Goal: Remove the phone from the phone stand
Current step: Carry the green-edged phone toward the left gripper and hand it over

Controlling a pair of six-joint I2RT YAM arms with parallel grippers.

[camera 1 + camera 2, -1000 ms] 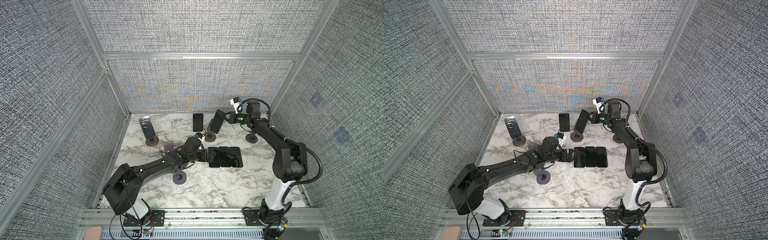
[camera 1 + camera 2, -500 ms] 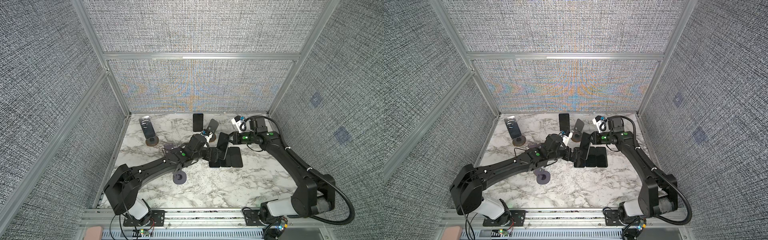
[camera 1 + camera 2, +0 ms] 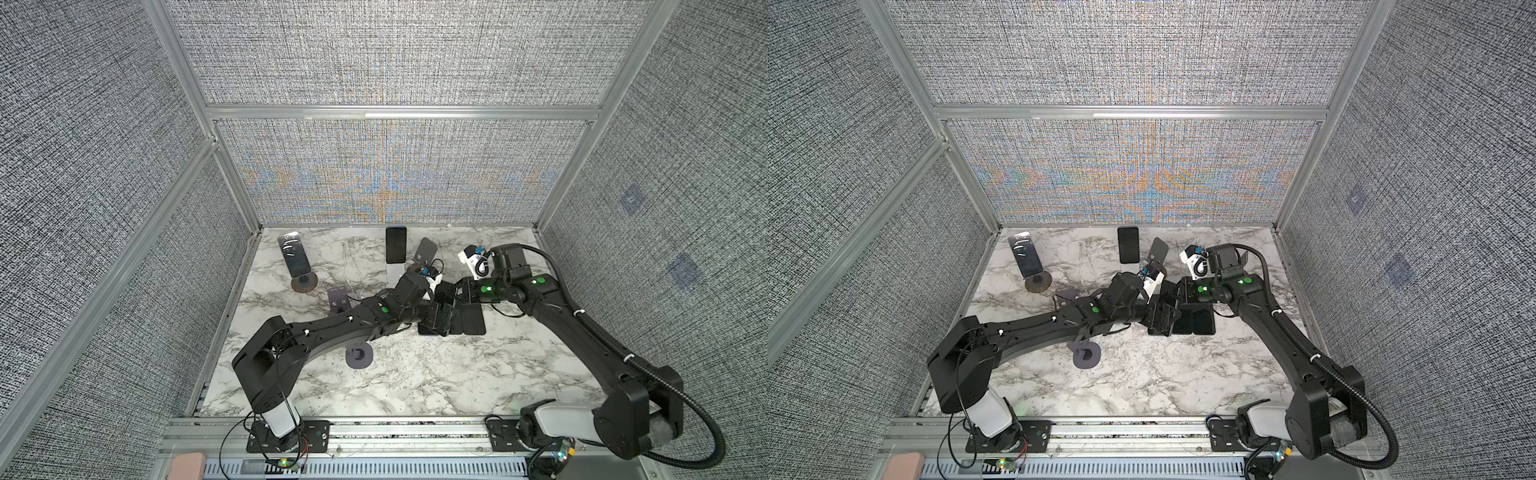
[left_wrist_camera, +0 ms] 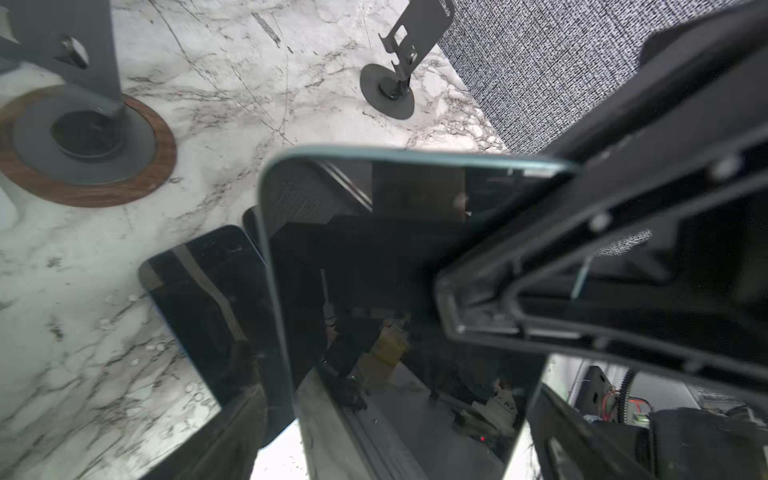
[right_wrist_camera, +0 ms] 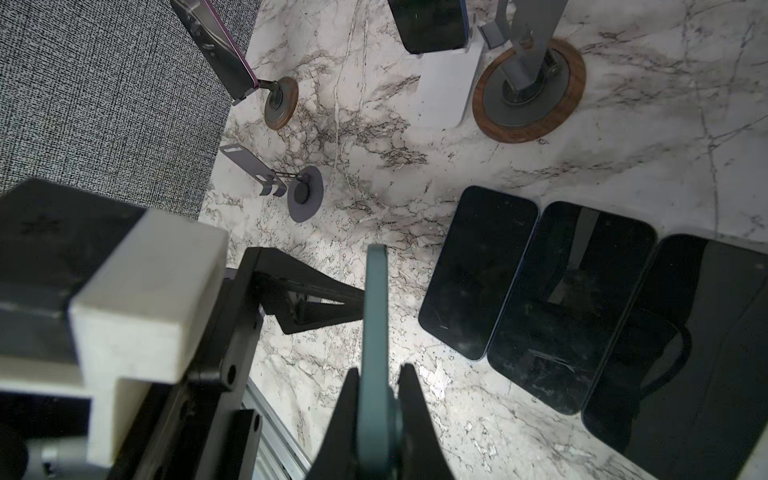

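Three flat phones [image 5: 478, 270] lie central on the worktop [image 3: 415, 382], apparently done. Just beside them the right gripper [image 5: 376, 386] clenches a teal phone [image 5: 376, 299] on edge, clear of any stand; the left gripper [image 3: 441, 319] gapes alongside. Two far-edge phones [image 3: 395, 244] sit on stands [image 3: 303, 284], left to do.

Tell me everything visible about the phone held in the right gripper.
The phone is slim, with a matte teal frame and rounded corners. In the left wrist view its face is glossy black, unlit and mirroring the surroundings. The right gripper is shut on its flat faces near one end, holding it on edge above the marble tabletop, off any stand, near three phones lying flat. The open left gripper straddles it; contact is unclear.
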